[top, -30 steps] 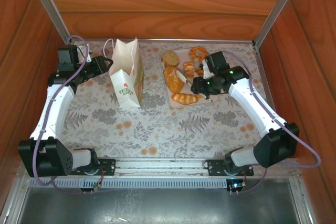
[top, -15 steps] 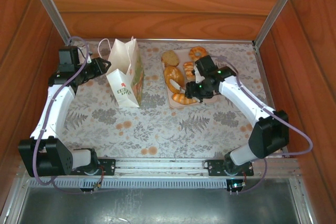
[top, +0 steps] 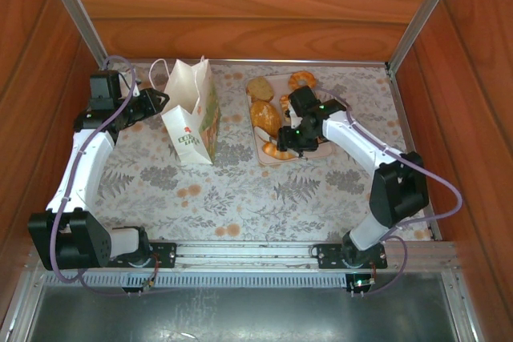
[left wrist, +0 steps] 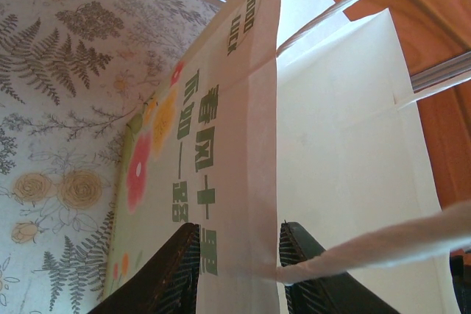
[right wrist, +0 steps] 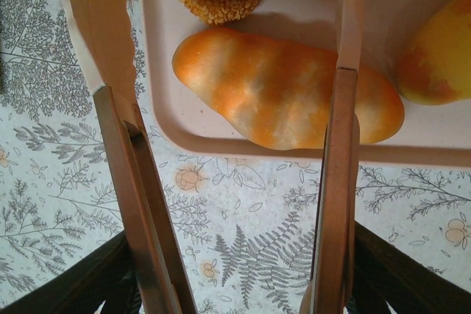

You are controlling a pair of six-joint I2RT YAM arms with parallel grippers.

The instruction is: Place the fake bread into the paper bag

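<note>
Your right fingers (right wrist: 66, 292) grip the tongs (right wrist: 121, 152), arms wide astride the striped roll (right wrist: 287, 97) at the near edge of the tray (right wrist: 427, 154); close off-centre and you'll likely squirt it onto the desk (right wrist: 243, 240). Your left fingers (left wrist: 165, 270) pinch the wall of the paper bag (top: 191, 118) near the desk's far-left corner, so a tug could tip it. Count: one bag, one tray, one tongs, at least five fake bread (top: 266, 116) pieces showing.

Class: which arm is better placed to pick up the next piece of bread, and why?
Right. The right end effector grips the tongs, and the striped roll on the tray lies largely between their open blades. The left end effector is clamped on the paper bag, away from the tray.
</note>
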